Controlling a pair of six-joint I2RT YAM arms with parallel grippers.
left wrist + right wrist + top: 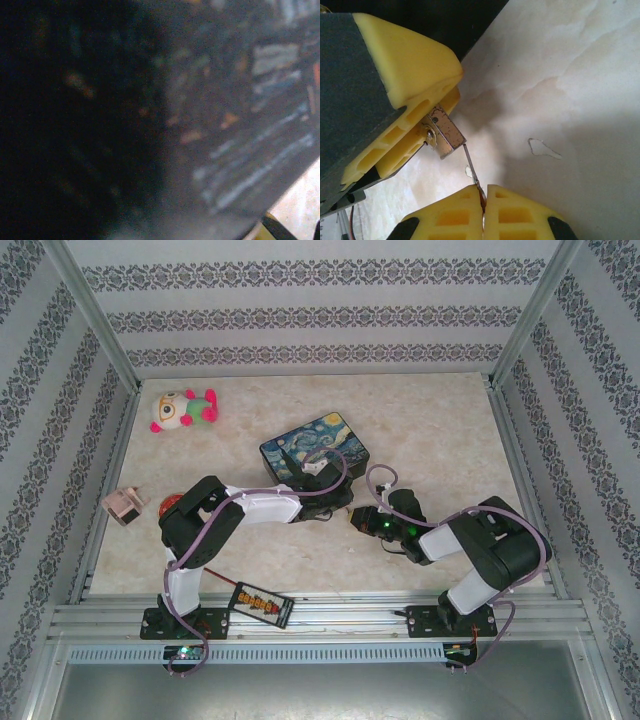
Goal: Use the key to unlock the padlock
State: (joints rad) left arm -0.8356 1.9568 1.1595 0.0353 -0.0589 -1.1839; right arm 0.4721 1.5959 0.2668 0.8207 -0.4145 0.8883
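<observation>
Clamping a thin metal key [471,167], the right gripper [482,200] has its yellow fingers pressed together. We see the blade tip meeting the small brass-coloured padlock [446,132], pinched in the left gripper [437,112] above the marbled beige tabletop [560,75]. We judge insertion under way; turning the key and freeing the shackle remain.
</observation>
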